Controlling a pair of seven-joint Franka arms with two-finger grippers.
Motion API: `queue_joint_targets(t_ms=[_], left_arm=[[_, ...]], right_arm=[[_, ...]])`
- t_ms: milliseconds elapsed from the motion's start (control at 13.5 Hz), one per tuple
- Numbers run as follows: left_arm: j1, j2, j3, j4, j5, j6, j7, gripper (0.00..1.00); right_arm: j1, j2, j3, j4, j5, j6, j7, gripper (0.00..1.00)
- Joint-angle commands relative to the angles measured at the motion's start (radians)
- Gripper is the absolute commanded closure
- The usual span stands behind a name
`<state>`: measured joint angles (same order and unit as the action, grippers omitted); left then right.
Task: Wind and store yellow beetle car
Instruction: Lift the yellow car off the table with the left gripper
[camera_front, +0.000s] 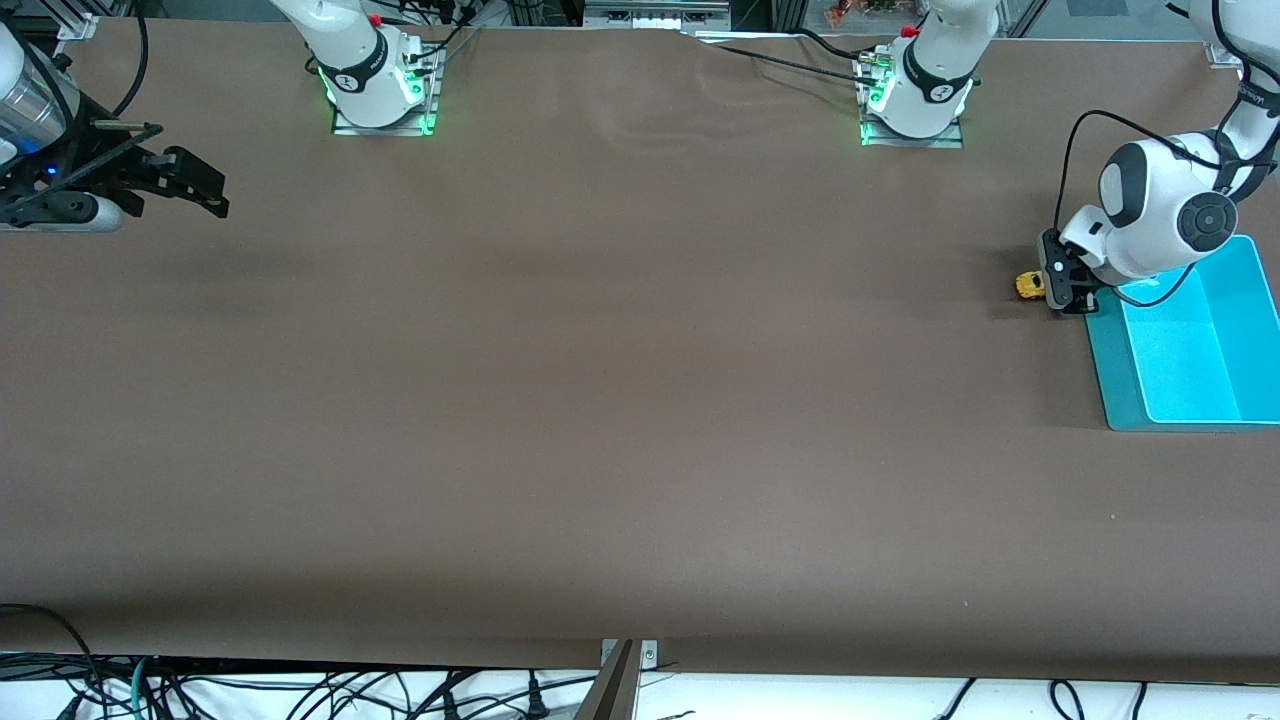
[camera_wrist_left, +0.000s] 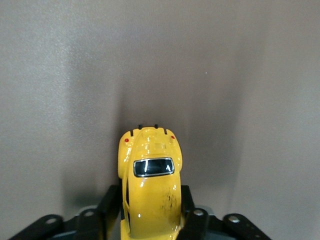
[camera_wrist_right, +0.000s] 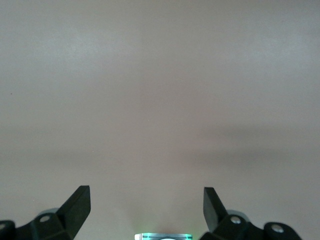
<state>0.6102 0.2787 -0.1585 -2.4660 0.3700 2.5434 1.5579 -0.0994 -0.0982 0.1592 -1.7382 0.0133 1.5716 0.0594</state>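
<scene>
The tiny glossy yellow beetle-shaped toy car (camera_front: 1029, 285) sits between the left gripper's (camera_front: 1057, 287) fingers (camera_wrist_left: 112, 202), low at the left arm's table edge, beside a turquoise plastic bin (camera_front: 1108, 375). The right gripper (camera_front: 195, 190) waits, fingers apart, over the right arm's edge.

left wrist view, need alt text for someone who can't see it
A yellow beetle car seen from above, flanked on both sides by the left end effector whose black fingers are closing on its body. The car points toward the camera over a plain brown table, with nothing else in the picture.
</scene>
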Motion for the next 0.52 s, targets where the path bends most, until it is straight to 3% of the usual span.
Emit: queue_joint_targets(t_ms=[0, 223, 445], left_arm=[[0.017, -0.013, -0.012, -0.004, 0.009, 0.005, 0.014, 0.95], [0.022, -0.049, -0.016, 0.019, -0.011, -0.064, 0.014, 0.96], [0.02, -0.088, -0.073, 0.033, -0.191, -0.228, 0.036, 0.96]], right_arm=[[0.004, 0.008, 0.0, 0.029, -0.001, -0.028, 0.016, 0.0], [0.003, 0.008, 0.0, 0.029, 0.001, -0.028, 0.017, 0.0], [0.004, 0.008, 0.002, 0.029, 0.002, -0.028, 0.019, 0.0]])
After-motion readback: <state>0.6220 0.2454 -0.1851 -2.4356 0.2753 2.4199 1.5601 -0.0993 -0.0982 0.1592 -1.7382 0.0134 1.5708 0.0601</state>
